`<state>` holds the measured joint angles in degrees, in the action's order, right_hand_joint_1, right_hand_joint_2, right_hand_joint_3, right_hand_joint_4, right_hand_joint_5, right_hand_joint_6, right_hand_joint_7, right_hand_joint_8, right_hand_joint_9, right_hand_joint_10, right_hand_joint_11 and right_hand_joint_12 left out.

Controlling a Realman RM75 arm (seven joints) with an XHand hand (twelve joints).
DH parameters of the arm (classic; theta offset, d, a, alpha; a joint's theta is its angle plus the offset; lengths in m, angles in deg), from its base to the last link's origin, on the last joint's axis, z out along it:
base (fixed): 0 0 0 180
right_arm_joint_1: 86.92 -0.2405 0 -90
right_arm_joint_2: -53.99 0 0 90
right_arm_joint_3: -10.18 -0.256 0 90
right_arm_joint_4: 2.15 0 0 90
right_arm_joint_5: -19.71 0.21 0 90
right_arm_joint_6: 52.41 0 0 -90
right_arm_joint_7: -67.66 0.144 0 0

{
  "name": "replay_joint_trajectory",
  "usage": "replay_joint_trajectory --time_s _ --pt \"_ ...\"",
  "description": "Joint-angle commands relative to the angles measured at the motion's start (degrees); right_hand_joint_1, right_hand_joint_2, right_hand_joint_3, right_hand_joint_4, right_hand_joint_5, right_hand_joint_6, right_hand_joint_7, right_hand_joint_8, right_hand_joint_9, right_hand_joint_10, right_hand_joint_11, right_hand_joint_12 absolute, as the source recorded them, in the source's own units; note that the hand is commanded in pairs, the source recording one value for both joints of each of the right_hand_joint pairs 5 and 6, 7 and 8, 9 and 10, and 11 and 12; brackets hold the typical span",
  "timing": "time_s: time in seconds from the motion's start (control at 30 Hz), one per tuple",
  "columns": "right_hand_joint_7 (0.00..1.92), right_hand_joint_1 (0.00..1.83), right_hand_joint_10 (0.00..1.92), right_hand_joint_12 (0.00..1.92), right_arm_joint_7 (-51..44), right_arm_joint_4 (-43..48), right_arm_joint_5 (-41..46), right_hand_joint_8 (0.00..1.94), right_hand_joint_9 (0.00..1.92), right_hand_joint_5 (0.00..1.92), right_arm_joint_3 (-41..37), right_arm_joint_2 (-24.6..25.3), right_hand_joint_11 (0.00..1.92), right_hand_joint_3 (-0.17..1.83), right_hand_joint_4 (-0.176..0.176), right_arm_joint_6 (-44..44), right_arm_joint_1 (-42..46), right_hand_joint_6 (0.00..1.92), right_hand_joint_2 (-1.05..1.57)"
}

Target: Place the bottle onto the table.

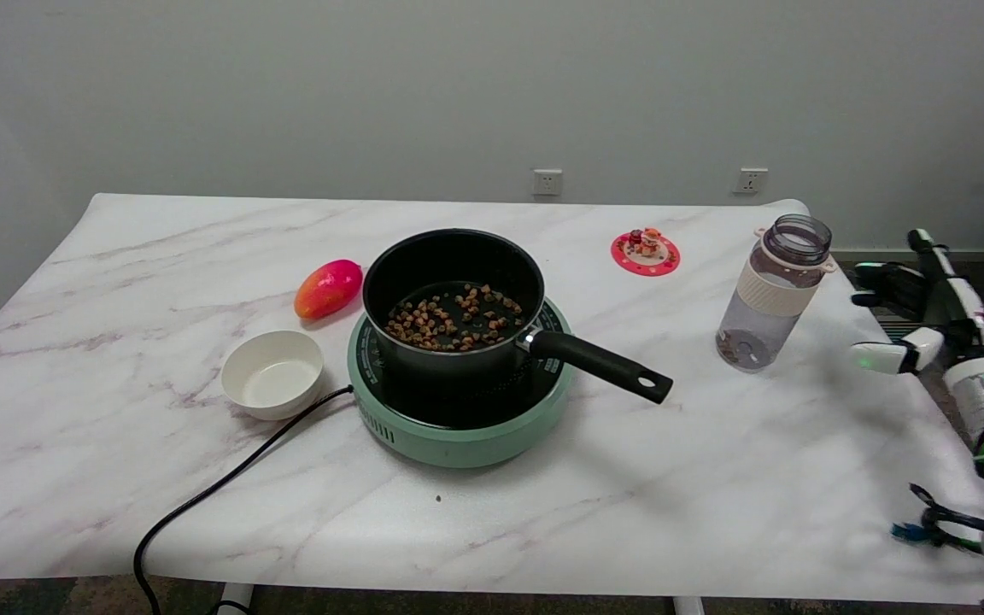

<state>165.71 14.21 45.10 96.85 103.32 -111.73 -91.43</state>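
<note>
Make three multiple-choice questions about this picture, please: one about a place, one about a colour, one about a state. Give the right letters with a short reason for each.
1. Where does the bottle stand?
A. On the table, right of the pot
B. Inside the pot
C. On the cooker

2. What colour is the cooker under the pot?
A. Red
B. Pale green
C. Yellow

3. What is the state of the right hand?
A. It grips the bottle
B. It holds the pot handle
C. It is open, apart from the bottle

Answers:
1 A: its base rests on the marble top near the right edge.
2 B: the round base is mint green.
3 C: a gap shows between the fingers and the bottle.
</note>
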Motion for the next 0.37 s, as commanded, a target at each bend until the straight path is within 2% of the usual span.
replay_joint_trajectory --time_s 0.03,0.17,0.37 --pt "0.64 1.39 0.58 0.74 -13.44 -1.76 -0.08 0.64 0.58 0.0 -16.34 -8.99 0.74 0.89 0.0 0.29 8.53 0.0 -0.66" --pt "0.77 1.39 0.57 0.75 -22.83 -2.35 0.45 0.77 0.57 0.06 -21.55 -9.09 0.75 0.93 0.0 1.57 8.53 0.06 -0.53" --pt "0.83 1.38 0.57 0.74 -26.02 -3.28 0.45 0.83 0.57 0.09 -24.13 -9.08 0.74 0.99 0.0 2.86 8.53 0.09 -0.5"
